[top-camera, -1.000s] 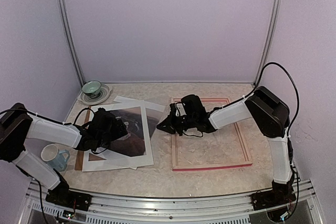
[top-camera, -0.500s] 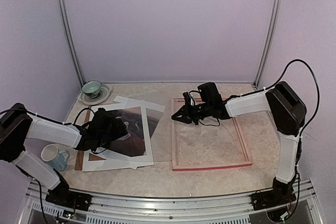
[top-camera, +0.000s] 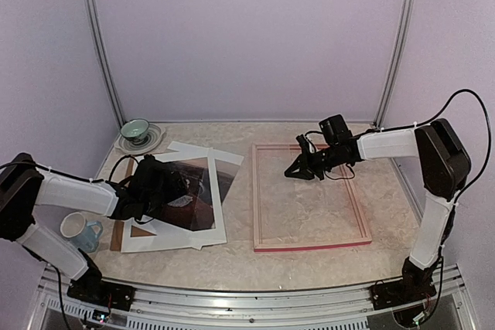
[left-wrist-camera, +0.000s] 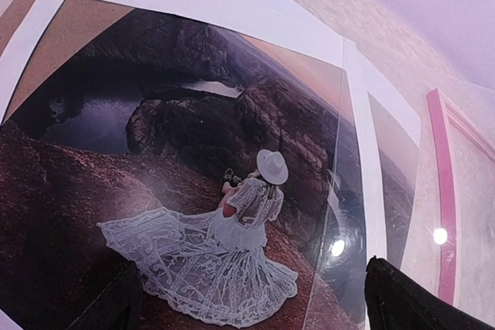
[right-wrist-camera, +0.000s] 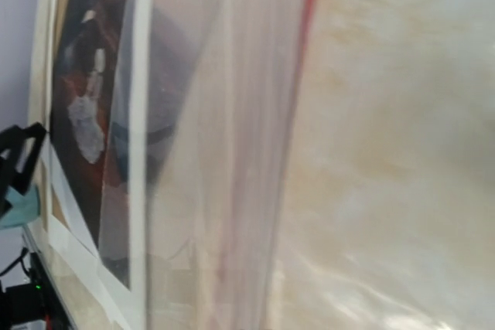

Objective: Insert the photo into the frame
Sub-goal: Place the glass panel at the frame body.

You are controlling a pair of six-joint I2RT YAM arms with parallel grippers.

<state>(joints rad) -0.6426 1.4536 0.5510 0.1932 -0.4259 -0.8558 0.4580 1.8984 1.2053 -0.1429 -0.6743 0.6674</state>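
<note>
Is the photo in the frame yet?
No, the photo lies left of the frame, whose opening shows only bare table.

The top external camera sits above and behind the arm bases, looking down and forward over the whole counter [top-camera: 232, 264] to its far edge and the back wall. The left wrist camera hangs very close over the photo [left-wrist-camera: 193, 175], facing the far right corner, and catches the pink left rail of the frame [left-wrist-camera: 442, 191]. The right wrist camera, tilted and blurred, looks leftward across that rail to the photo.
</note>
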